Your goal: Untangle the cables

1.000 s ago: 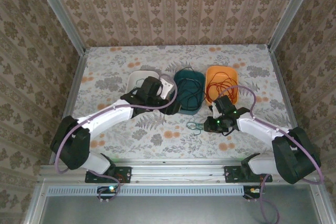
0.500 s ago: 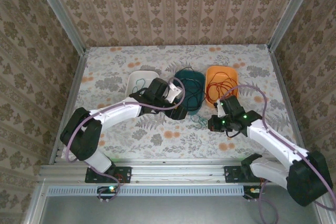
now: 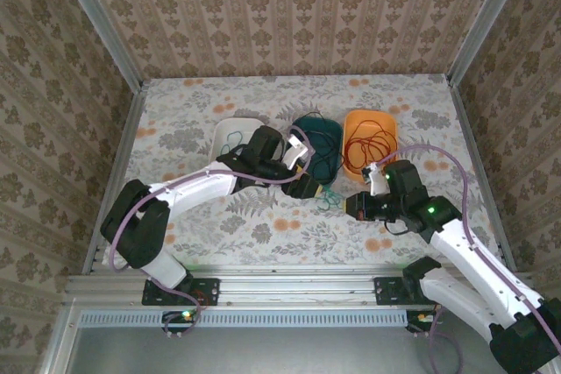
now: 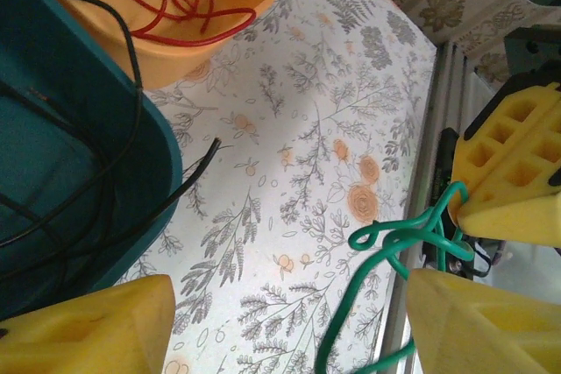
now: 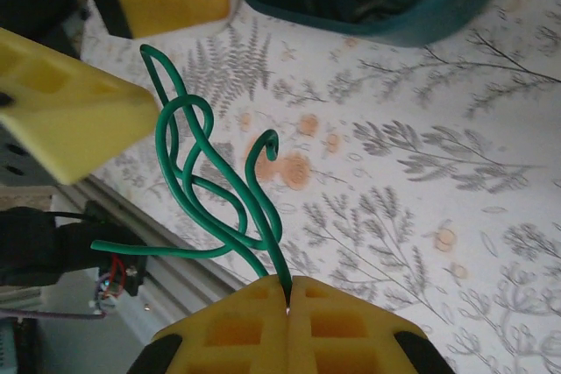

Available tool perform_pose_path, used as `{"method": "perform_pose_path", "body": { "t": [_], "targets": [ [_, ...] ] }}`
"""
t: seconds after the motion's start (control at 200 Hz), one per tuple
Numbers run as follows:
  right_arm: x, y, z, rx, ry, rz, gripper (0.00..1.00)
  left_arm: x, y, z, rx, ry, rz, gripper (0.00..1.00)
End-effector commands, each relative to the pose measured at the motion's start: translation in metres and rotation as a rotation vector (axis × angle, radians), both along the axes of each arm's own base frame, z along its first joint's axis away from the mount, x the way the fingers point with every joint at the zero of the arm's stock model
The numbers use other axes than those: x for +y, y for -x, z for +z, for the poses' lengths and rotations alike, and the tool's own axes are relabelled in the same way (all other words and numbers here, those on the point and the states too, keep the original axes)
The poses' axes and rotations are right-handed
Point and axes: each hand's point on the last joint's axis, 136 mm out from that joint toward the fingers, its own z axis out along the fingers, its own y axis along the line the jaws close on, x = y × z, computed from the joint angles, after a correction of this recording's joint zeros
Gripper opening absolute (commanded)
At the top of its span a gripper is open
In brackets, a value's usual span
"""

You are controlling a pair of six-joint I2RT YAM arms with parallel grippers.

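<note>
Just in front of the teal tray [image 5: 377,28], above the desk [image 4: 307,129], the green cable [image 5: 256,236] curls in loose loops, its end clenched in the right fingers [image 5: 351,326]. The left fingers [image 4: 96,330] gape around those loops. Best to pinch one strand there, then draw apart slowly.

The top camera is looking down on the table [image 3: 219,102]; both wrist cameras are closely viewing the same green cable [image 4: 412,236].

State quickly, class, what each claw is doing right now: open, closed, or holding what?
Left claw: open, gripping nothing.
Right claw: closed on the green cable.
</note>
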Motion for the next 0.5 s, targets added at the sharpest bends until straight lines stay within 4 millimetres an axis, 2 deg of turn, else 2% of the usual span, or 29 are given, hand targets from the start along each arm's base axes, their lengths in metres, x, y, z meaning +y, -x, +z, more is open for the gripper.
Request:
{"method": "perform_pose_path", "body": {
  "t": [0.0,0.095,0.22,0.27,0.335,0.495],
  "targets": [
    [0.015,-0.009,0.033,-0.057,-0.103,0.036,0.00,-0.009,0.002,0.010,-0.001,0.041,-0.042,0.67],
    [0.017,-0.013,0.039,-0.068,-0.111,0.035,0.00,-0.011,0.003,0.008,0.012,0.046,-0.048,0.55],
    [0.013,-0.018,0.038,-0.075,-0.083,0.009,0.00,-0.011,0.004,0.011,0.014,0.056,-0.051,0.21],
    [0.005,-0.023,0.034,-0.080,-0.038,-0.025,0.00,-0.010,0.005,0.012,0.013,0.051,-0.055,0.13],
    [-0.008,-0.028,0.027,-0.085,0.048,-0.073,0.00,-0.007,0.007,0.012,0.004,0.040,-0.054,0.07],
    [-0.053,-0.040,0.012,-0.095,0.326,-0.205,0.00,0.002,0.015,0.018,-0.019,0.018,-0.079,0.04]
  ]
}}
